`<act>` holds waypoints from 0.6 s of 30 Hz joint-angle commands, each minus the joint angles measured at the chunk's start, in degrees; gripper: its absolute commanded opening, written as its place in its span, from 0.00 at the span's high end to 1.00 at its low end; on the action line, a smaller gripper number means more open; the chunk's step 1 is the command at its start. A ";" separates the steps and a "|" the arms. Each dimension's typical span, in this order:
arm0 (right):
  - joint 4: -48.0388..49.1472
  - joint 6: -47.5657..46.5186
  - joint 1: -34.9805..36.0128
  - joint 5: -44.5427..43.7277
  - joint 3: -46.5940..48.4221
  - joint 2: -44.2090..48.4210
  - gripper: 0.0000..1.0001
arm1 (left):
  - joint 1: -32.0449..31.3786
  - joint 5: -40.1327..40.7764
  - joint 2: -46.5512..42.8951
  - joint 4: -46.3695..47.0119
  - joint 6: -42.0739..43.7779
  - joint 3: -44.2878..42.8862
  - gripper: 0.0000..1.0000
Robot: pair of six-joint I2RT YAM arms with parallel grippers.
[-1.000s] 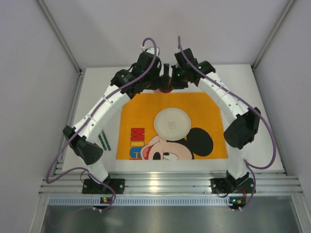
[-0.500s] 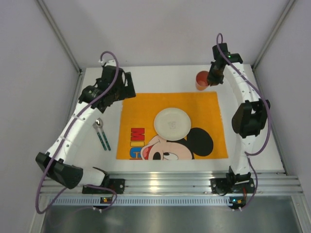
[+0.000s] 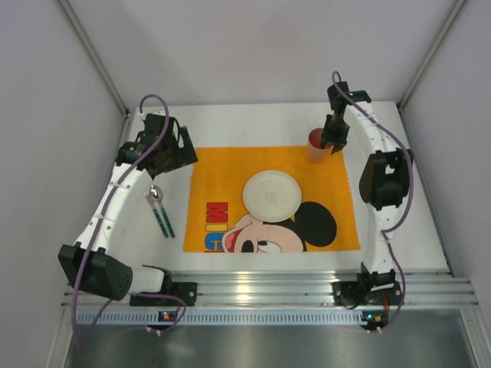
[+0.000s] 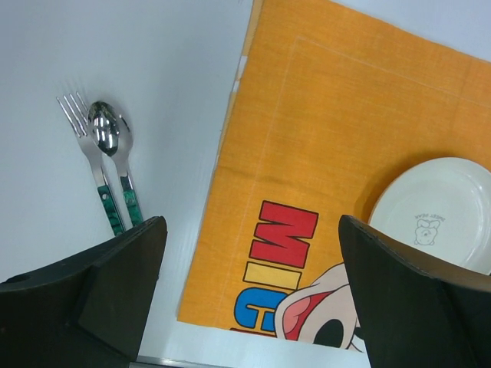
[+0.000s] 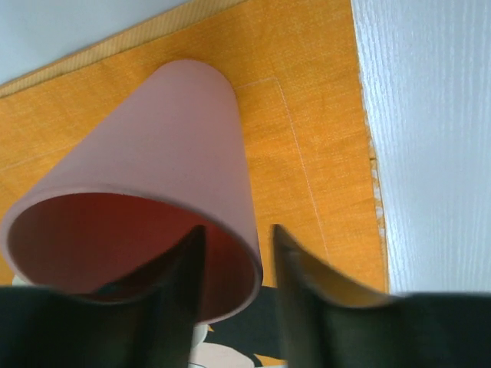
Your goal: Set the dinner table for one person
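Observation:
The dinner table is a white top carrying an orange cartoon placemat. A white plate lies at the mat's middle. A fork and spoon with green handles lie side by side left of the mat. A pink cup stands upright on the mat's far right corner. My right gripper straddles the cup rim, one finger inside, the other outside with a gap, so it is open. My left gripper hangs wide open and empty above the mat's left edge, beyond the cutlery.
Grey walls close in the table on three sides, with a silver rail along the near edge. Purple cables loop off both arms. The right arm's elbow hangs just right of the mat.
The right arm brought the cup from the bare table behind the mat onto the mat's far right corner, and its jaws have parted. The left arm swung back to the left.

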State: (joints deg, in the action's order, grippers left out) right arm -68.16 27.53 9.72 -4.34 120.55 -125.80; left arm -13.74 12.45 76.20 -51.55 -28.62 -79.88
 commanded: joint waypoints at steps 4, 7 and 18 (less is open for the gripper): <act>-2.68 -0.28 -0.40 0.82 5.21 -2.26 0.29 | 2.31 -3.31 -1.23 0.57 -0.65 1.74 0.02; -3.03 -0.28 -0.75 1.26 8.55 -2.35 0.20 | 2.49 -3.13 -0.71 0.40 -0.30 1.65 0.03; 3.74 -0.72 -0.93 6.54 10.67 7.22 0.12 | 15.75 -1.98 3.07 -4.44 1.20 9.82 0.02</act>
State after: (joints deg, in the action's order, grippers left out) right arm -67.94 27.18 9.19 1.23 130.15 -125.86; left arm -1.17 11.51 77.93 -53.49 -28.38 -73.30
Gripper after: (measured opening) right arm 0.882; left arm 0.985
